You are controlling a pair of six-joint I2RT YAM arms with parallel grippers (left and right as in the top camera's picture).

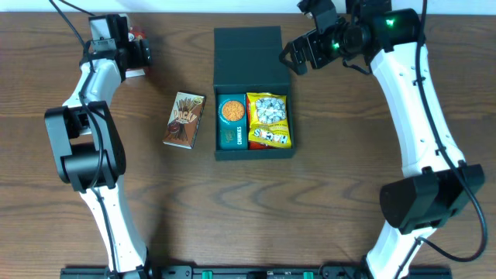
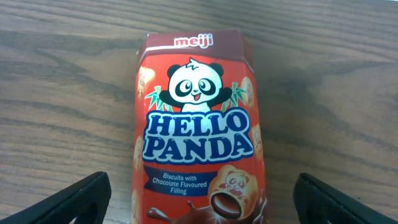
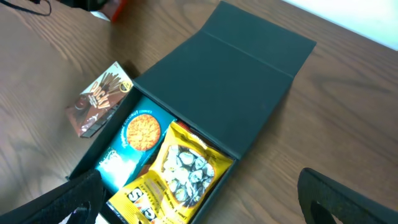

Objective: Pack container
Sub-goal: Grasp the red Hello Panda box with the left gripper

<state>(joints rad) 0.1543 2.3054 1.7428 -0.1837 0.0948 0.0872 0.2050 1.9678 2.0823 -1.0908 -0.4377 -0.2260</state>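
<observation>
- Left claw (image 2: 200, 196) gapes wide and empty; a red cardboard Hello Panda biscuit box (image 2: 196, 118) lies flat between its jaws, reaching ahead
- Right claw (image 3: 199, 190) is spread apart, empty; the dark teal square cardboard container (image 3: 230, 87) sits ahead and below it, lying open

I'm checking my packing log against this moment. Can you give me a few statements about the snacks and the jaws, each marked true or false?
1. The container has its lid open. True.
2. The Pocky box lies inside the container. False: it lies on the table, left of the container.
3. A yellow packet sits in the container beside a teal cookie packet. True.
4. The left gripper is shut on the Hello Panda box. False: its jaws stand open on either side, clear of the box.
5. The right gripper holds a packet. False: its jaws are open and empty.
</observation>
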